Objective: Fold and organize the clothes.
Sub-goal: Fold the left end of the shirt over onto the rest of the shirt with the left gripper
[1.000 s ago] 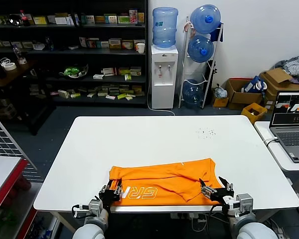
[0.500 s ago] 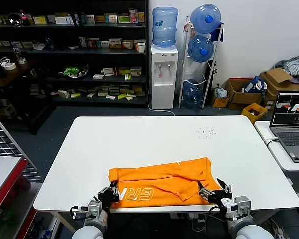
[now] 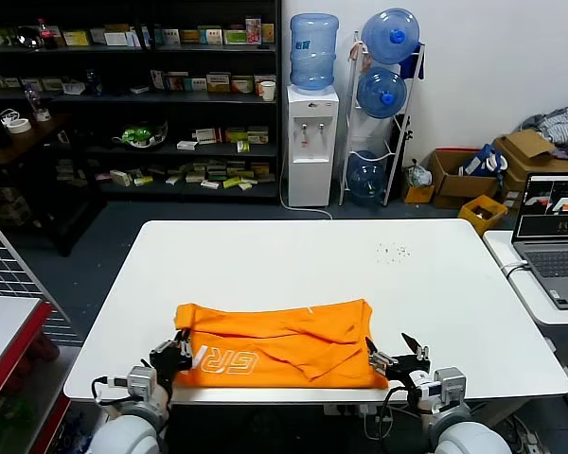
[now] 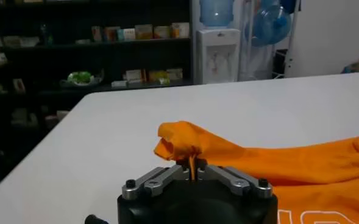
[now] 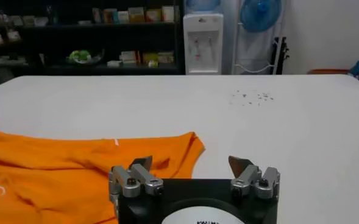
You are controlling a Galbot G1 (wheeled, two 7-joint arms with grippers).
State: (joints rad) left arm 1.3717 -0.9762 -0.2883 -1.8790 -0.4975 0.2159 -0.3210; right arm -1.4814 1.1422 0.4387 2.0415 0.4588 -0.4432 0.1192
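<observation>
The orange T-shirt lies folded into a flat band near the front edge of the white table, white letters showing at its front left. My left gripper is shut on the shirt's left edge; in the left wrist view the jaws pinch a bunched fold of the orange T-shirt. My right gripper is open and empty just off the shirt's right front corner; in the right wrist view its fingers stand wide apart with the orange T-shirt to one side.
An open laptop sits on a side table at the right. A water dispenser, bottle rack and dark shelves stand behind. A few small dark specks lie on the table's far right. A red-edged cart is at the left.
The shirt has slid left along the front edge with my left gripper. My right gripper stands open beside the shirt's right corner.
</observation>
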